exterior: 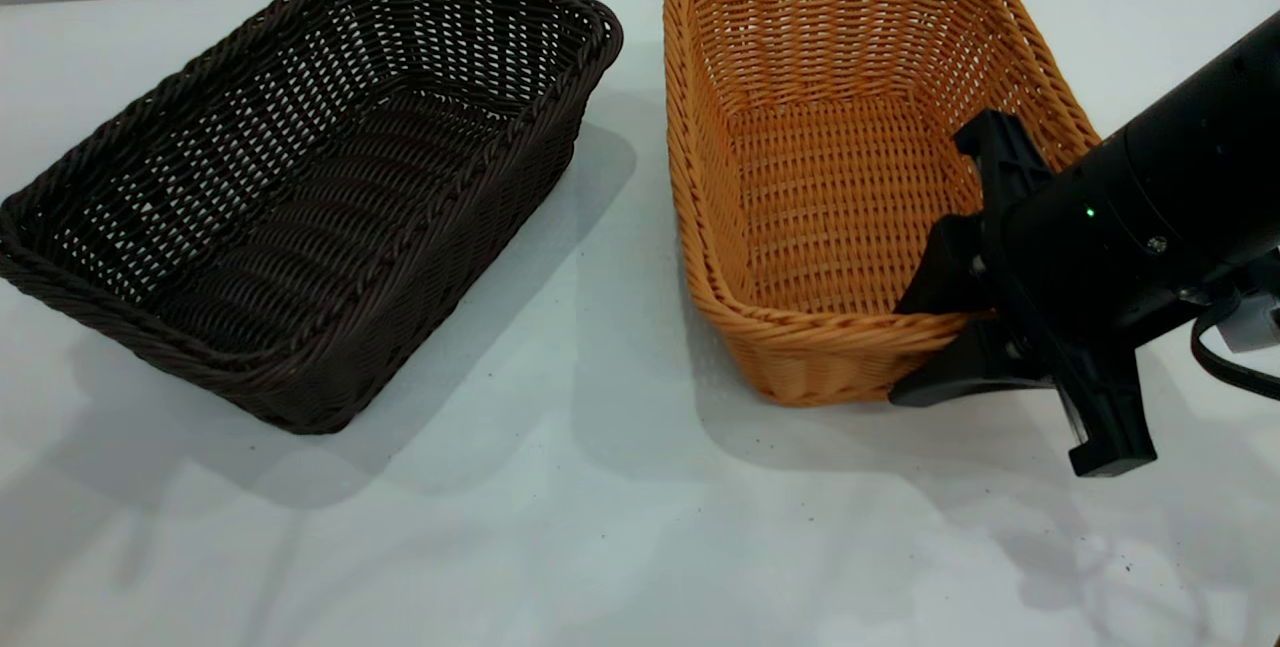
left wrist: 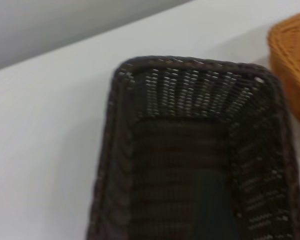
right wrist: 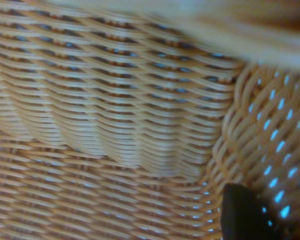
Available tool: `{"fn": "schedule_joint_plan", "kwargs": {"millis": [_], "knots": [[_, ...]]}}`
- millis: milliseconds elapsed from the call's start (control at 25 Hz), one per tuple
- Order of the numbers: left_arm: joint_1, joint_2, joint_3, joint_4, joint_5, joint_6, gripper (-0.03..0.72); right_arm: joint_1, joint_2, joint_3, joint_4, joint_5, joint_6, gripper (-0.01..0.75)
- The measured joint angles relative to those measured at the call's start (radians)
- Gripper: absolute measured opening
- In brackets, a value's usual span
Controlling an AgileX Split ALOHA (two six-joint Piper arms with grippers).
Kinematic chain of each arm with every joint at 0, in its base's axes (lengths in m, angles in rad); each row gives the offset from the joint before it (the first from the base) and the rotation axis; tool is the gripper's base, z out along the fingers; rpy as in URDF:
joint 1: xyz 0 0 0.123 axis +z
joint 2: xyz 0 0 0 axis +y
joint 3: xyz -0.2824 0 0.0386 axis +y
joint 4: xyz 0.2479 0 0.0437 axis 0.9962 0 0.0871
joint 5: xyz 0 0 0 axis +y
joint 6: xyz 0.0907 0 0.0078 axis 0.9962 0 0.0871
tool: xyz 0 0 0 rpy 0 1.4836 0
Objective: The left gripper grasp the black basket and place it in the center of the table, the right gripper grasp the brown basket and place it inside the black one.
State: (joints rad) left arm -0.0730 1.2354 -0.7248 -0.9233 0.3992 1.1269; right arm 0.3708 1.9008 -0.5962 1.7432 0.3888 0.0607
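Brown basket (exterior: 830, 177) near rim sits between the right gripper (exterior: 925, 347) fingers, clenched.

on the white table (exterior: 560, 527) two woven baskets sit side by side, apart. the black basket (exterior: 300, 187) lies at the left, turned at an angle, with nothing inside it. the brown basket (exterior: 850, 177) lies at the right, also holding nothing. the right gripper (exterior: 925, 342) comes in from the right edge at the brown basket's near right corner, one finger inside the basket and the other outside, the near wall between them. the left gripper is out of sight.
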Motion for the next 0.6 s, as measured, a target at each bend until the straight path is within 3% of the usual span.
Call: {"fn": "schedule_joint_plan", "kwargs": {"millis": [80,360,600], "knots": [[0.0,0.0,0.0,-0.011,0.037,0.0,0.396,-0.001,0.0,0.0,0.001,0.002,-0.005,0.113],[0.0,0.009,0.0,-0.011,0.08,-0.001,0.396,-0.003,-0.015,-0.001,0.003,-0.001,-0.027,0.116],[-0.044,0.077,0.001,-0.021,0.092,-0.04,0.396,-0.071,-0.131,0.002,-0.005,-0.078,-0.127,0.113]]}}
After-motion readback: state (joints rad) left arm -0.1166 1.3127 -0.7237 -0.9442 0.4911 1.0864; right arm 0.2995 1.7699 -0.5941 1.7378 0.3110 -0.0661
